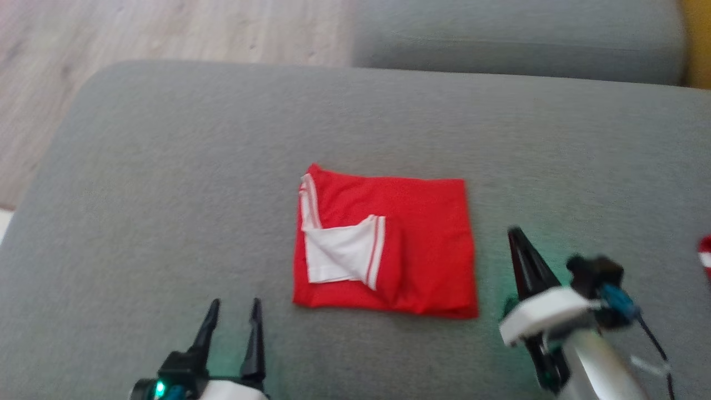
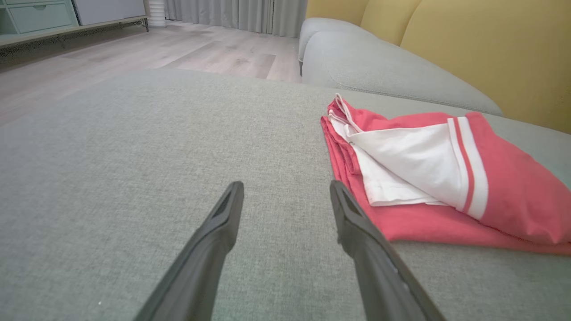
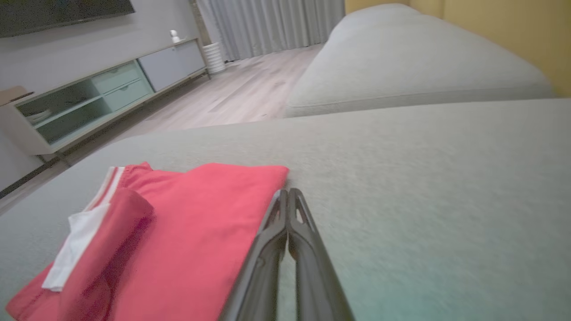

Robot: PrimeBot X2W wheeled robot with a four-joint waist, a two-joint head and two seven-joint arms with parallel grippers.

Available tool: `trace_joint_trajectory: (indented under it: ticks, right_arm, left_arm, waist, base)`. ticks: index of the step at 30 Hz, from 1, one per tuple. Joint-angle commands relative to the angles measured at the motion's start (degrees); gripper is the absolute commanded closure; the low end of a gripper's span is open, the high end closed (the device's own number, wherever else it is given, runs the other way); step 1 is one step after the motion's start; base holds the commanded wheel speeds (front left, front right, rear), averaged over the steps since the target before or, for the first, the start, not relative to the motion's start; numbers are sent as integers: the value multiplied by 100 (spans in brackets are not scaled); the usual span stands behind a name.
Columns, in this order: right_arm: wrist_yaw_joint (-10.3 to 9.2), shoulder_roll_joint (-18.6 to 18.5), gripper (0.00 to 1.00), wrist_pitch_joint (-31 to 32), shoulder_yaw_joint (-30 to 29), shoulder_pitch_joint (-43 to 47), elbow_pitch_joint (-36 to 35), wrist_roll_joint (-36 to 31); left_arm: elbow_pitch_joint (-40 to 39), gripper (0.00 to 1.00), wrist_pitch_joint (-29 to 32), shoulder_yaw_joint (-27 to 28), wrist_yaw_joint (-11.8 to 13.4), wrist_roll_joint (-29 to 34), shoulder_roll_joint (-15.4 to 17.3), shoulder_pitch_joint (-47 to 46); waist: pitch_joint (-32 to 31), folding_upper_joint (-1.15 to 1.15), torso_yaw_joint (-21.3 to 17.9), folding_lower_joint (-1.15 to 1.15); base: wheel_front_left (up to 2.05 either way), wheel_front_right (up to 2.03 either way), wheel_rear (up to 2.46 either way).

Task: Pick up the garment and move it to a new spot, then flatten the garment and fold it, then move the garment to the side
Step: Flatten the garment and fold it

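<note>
Lying flat in the middle of a big gray sofa cushion, the red garment is seen. It is folded into a neat shape with four sides. A white part with thin red stripes is turned up on its left half, and a soft bump of red cloth is seen next to it.

The left gripper is found at the bottom left of the head view. Its jaws are spread wide apart, and nothing is held between them. It is kept near the front left corner of the garment, but no cloth is touched. In the left wrist view, bare gray cushion is seen between the two dark fingers, and the garment is seen just to the right of them.

The right gripper is found at the bottom right of the head view. Its jaws are pressed tight together, and nothing is pinched in them. The tips are pointed along the right edge of the garment, just beside it. A thin strip of gray cushion is seen between them in the head view.

A second gray cushion is seen behind the first one. A pale wood floor is seen at the far left. A yellow back cushion, gray curtains and a low cabinet are seen in the wrist views. A small red and white thing is cut off at the right edge of the head view, and what it is cannot be told.
</note>
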Motion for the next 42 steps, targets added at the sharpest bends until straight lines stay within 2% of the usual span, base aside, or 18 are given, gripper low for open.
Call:
trace_joint_trajectory:
  ticks: [1, 9, 12, 16, 19, 23, 33, 38, 39, 40, 41, 42]
  right_arm:
    - [-5, -11, 100, -70, 254, -434, -100, 21]
    - [-5, -11, 100, -67, 1042, -942, 791, -16]
    - [-5, -11, 100, -66, 1682, -1008, 977, 272]
    - [-5, -10, 100, -67, 2835, -1077, 652, 938]
    - [-5, -10, 100, -68, 3146, -1196, 408, 1095]
    - [-5, -12, 100, -69, 2784, -1228, 318, 1001]
    - [-5, -20, 100, -69, 774, -707, 2, -26]
    - [-5, -18, 100, -69, 212, -438, -139, -384]
    - [-5, -17, 66, -69, 86, -373, -192, -456]
    - [-5, -15, 15, -70, -32, -291, -239, -509]
    - [-5, -14, 0, -70, -133, -205, -298, -496]
    - [-5, -13, 0, -70, -210, -121, -360, -476]
  left_arm:
    - [-115, 0, -56, 46, -2, -64, 9, -273]
    - [-85, 0, -56, -197, 70, -134, 9, -320]
    - [-105, 0, -56, -160, 89, -151, 9, -268]
    - [-139, 0, -56, -76, 101, -157, 9, -197]
    - [-165, 0, -56, 10, 114, -172, 9, -174]
    - [-204, 0, -56, 66, 121, -159, 9, -222]
    - [-222, 0, -56, 180, 88, -31, 9, -357]
    - [-215, 0, -56, 315, 83, 24, 9, -315]
    - [-208, 0, -56, 345, 76, 37, 9, -300]
    - [-198, 0, -56, 369, 69, 51, 9, -273]
    - [-193, 0, -56, 389, 66, 66, 9, -246]
    - [-196, 0, -56, 411, 66, 80, 9, -217]
  waist:
    - [175, 0, 304, 0]
    - [348, 0, 1136, 0]
    - [349, 0, 1323, 0]
    - [321, 0, 1340, 0]
    - [281, 0, 1180, 0]
    - [235, 0, 836, 0]
    - [64, 0, -78, 0]
    - [20, 0, -345, 0]
    - [0, 0, -396, 0]
    - [-34, 0, -442, 0]
    - [-55, 0, -477, 0]
    - [-75, 0, -506, 0]
  base:
    - [0, 0, 0]
    - [0, 0, 0]
    - [0, 0, 0]
    - [0, 0, 0]
    - [0, 0, 0]
    - [0, 0, 0]
    - [0, 0, 0]
    - [0, 0, 0]
    - [0, 0, 0]
    - [0, 0, 0]
    - [0, 0, 0]
    - [0, 0, 0]
